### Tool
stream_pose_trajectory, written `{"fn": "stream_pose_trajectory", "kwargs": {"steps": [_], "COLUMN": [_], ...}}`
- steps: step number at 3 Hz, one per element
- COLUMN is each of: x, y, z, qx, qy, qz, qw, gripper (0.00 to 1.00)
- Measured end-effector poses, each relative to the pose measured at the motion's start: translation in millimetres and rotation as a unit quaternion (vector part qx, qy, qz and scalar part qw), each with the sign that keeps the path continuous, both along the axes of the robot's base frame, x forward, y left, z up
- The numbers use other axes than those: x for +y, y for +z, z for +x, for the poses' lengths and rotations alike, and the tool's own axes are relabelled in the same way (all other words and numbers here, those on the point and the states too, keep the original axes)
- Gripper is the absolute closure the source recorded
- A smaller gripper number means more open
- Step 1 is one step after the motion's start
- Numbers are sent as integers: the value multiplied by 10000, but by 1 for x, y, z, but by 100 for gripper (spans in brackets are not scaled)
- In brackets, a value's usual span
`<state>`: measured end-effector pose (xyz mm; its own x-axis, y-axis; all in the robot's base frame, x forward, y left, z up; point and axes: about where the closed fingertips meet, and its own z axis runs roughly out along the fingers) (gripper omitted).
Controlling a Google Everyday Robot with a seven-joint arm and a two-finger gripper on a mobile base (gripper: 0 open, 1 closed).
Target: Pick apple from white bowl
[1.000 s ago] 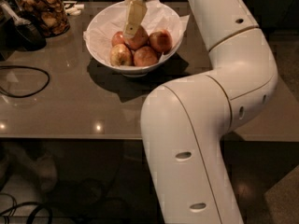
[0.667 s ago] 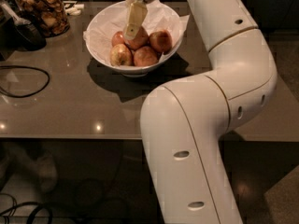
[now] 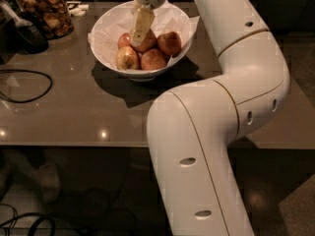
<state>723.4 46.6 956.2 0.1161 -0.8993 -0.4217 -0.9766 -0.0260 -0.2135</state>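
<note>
The white bowl [image 3: 106,31], lined with crinkled white paper, stands on the brown table at the back centre. It holds several apples. A pale pinkish-orange apple [image 3: 149,42] lies in the middle, partly hidden by my gripper. Around it are a yellow-green streaked apple [image 3: 127,58], two deeper red apples [image 3: 153,60] [image 3: 169,43] and a small part of another apple [image 3: 123,40]. My gripper [image 3: 139,33] reaches down from the top edge into the bowl, right over the pale apple but not yet touching it.
A glass jar [image 3: 47,11] of brown pieces stands at the back left beside a dark object [image 3: 24,33]. A black cable [image 3: 24,85] loops on the table's left side. My white arm [image 3: 236,82] fills the right and the front. The table's front edge runs below.
</note>
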Motion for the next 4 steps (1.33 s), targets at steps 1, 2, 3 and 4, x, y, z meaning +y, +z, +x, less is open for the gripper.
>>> {"fn": "stream_pose_trajectory", "kwargs": {"steps": [1,2,3,4], "x": [1,2,-5,-10], "y": [-6,-10,-19,-26], "z": [-1,-1,-1,-1], "qx": [67,109,220,315], "qy": [52,81,17,-8], "qz": [-19,-33,-23,-28], "qw": [10000,9999,9998,9995], "gripper": [26,26,26,28]}}
